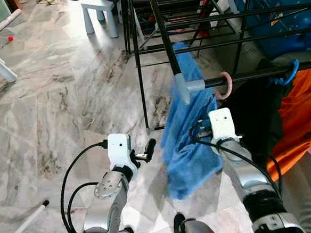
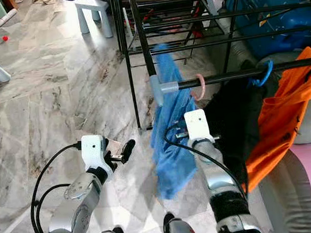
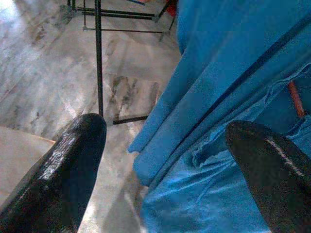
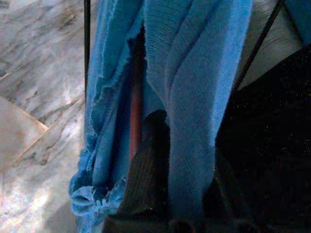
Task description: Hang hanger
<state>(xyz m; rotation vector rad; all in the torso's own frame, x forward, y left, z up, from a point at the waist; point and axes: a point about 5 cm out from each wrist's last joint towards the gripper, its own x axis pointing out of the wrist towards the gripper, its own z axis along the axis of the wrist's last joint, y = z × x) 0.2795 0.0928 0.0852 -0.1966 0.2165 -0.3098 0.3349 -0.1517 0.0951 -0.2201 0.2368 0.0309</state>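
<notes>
My right gripper (image 1: 202, 130) clamps the blue garment (image 1: 187, 146) below the rail (image 1: 259, 75), where its pink hanger hook (image 1: 225, 86) sits. My left gripper (image 1: 147, 150) hangs open beside the garment.

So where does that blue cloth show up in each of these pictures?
Left eye: blue cloth hangs centre, below the rail.
Right eye: centre, left of the right arm.
Left wrist: right side.
Right wrist: middle.
Shared landmark: the rack's black upright leg.
</notes>
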